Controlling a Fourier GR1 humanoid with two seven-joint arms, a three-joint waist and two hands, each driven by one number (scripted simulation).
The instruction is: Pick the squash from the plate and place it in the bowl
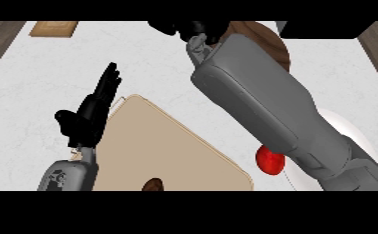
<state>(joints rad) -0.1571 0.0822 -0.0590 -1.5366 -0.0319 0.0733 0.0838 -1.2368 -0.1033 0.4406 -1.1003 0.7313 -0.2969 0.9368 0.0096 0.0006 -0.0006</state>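
Note:
My right hand is stretched to the far side of the counter, at the left rim of a brown bowl. The grey right forearm crosses the view and hides most of the bowl. No squash shows anywhere; whether the hand holds it is hidden. A white plate lies at the right, partly under the forearm, with a red round item at its left edge. At the left, my left hand rests open with its fingers up.
A tan cutting board lies at the near middle, with a small brown thing at its near edge. A wooden item sits at the far left corner. A dark block stands at the far right.

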